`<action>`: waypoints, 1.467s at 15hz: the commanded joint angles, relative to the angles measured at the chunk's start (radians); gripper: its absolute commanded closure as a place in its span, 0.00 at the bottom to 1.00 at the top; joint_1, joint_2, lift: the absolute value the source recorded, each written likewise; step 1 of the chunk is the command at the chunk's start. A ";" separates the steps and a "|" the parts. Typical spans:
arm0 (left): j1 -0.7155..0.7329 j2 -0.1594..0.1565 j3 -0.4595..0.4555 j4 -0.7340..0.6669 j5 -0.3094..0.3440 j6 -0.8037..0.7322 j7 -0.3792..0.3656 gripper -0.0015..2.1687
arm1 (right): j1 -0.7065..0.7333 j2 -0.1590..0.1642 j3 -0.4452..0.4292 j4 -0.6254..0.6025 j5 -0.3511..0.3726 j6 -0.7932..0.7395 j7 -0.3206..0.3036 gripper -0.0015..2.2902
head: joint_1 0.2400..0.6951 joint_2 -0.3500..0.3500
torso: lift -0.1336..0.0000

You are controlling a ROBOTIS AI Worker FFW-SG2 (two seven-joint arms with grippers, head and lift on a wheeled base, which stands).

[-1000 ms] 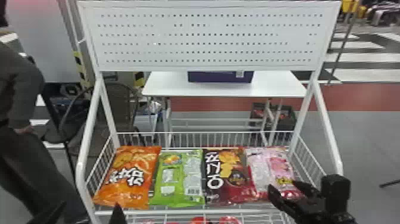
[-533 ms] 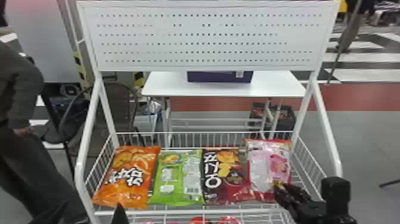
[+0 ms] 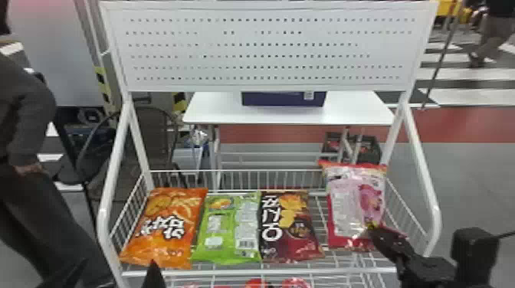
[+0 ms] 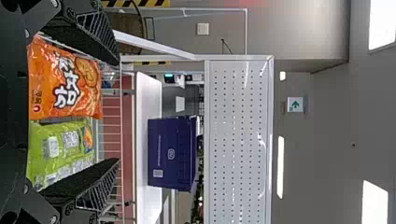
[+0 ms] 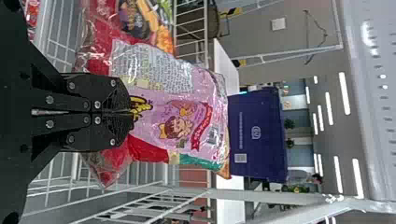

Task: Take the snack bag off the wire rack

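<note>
Right gripper (image 3: 371, 227): clenched on pink snack bag (image 3: 354, 195), low down
Bag pose: near upright, wire rack's (image 3: 237, 273) right end (gap to brown bag (image 3: 291, 233))
Left gripper (image 3: 118, 262): released, fingers apart

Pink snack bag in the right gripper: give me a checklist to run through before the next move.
1. Grip: ok; the right gripper is shut on the printed front of the pink bag.
2. Bag off the wire rack: not ok; it is over the basket, inside the side frames.
3. Bottom edge clear of the basket wires: cannot tell.
4. Other bags in place: ok; the orange bag, green bag and dark red bag lie in a row in the basket.
5. Left gripper free: ok; open, holding nothing.
</note>
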 commanded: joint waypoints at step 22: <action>-0.006 0.007 0.039 -0.013 0.034 -0.003 -0.002 0.08 | 0.677 0.029 -0.360 -0.480 -0.066 -0.372 -0.001 0.97 | 0.57 0.50 | 1.00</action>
